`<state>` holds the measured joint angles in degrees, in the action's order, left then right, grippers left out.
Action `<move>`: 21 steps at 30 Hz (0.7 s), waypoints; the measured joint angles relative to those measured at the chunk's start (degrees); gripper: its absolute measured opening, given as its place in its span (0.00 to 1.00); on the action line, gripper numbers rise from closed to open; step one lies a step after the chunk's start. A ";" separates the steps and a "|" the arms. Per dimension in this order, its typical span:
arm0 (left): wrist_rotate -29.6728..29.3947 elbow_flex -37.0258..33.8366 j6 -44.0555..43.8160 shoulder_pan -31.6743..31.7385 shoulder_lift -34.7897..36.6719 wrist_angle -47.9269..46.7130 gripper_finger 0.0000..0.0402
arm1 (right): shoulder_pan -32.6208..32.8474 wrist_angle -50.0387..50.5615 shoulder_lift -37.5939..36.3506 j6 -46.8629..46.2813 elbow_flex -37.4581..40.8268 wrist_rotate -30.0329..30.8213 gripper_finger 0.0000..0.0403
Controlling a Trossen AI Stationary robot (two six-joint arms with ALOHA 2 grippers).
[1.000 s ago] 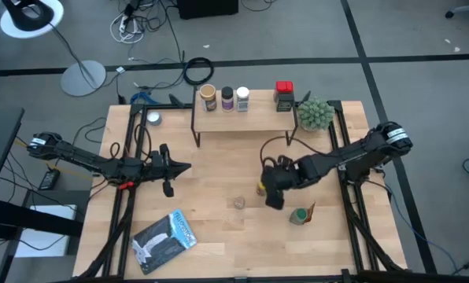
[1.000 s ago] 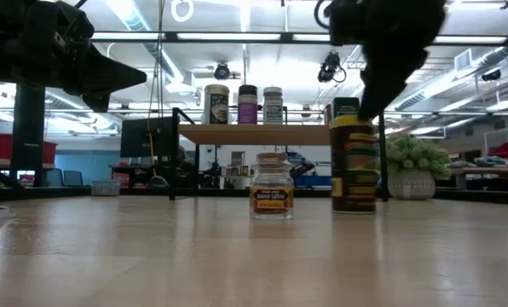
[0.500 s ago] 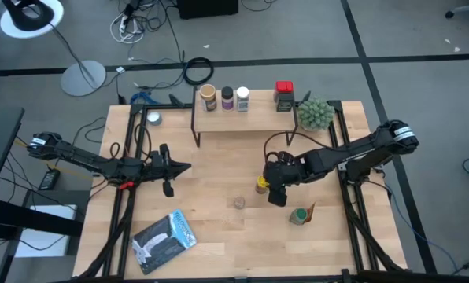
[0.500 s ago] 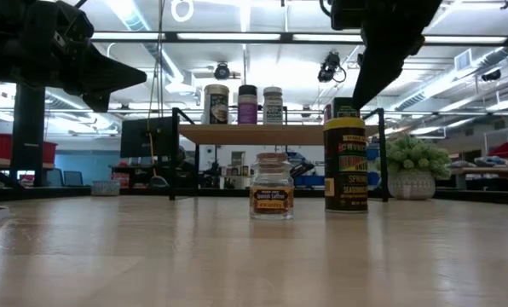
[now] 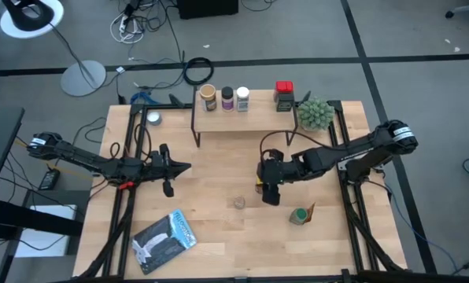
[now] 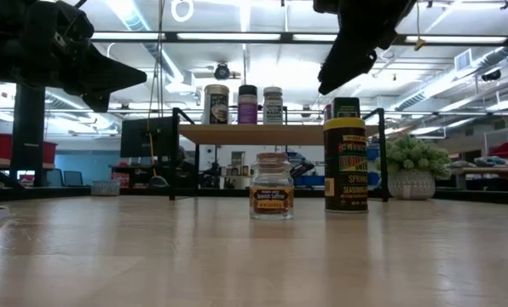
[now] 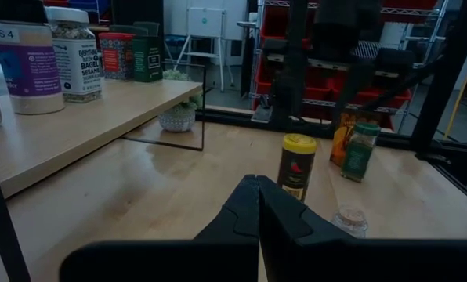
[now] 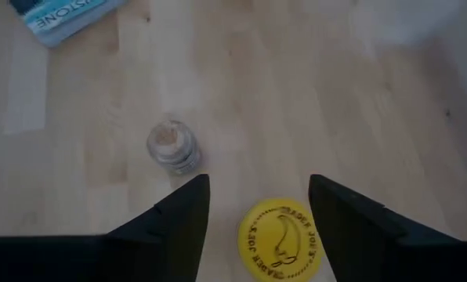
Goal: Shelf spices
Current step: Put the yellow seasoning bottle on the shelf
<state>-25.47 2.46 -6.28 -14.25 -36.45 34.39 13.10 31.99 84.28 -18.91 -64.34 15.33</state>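
Right gripper (image 5: 269,184) is spread wide and holding nothing, hovering directly above the yellow-lid jar (image 8: 281,239); my wrist cam shows the lid centred between the two fingers (image 8: 179,215), with air between, no contact. That jar stands upright on the table (image 5: 211,236), mid-right, in front of the shelf (image 5: 246,118).

Just beside it: the small glass jar (image 5: 239,203), upright, tan lid, near the table centre. Further toward the right front: the green-lid jar (image 5: 297,215), with an orange packet (image 5: 309,211) just beside or behind it; can't tell if they touch.

Left gripper (image 5: 168,169) is parked at mid-left, fingers pressed together, empty.

Progress, my read: five spices already up on the shelf — tan-lid jar (image 5: 208,97), dark-lid jar (image 5: 227,97), white-lid jar (image 5: 242,98), red-lid tin (image 5: 283,95), green tin. Three jars left on the table, plus one small silver tin (image 5: 153,119) at far left beside the shelf. So roughly half done.

Next looks like dropping onto the yellow-lid jar and closing. Pouch (image 5: 165,238) and plant (image 5: 315,114) stay put.
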 joint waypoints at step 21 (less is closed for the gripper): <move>-0.02 0.00 0.02 0.00 0.00 0.00 0.00 | -1.62 5.73 -0.01 4.30 1.39 -3.11 0.88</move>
<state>-25.50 2.46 -6.26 -14.25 -36.45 34.39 11.48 37.73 84.27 -14.61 -62.94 12.22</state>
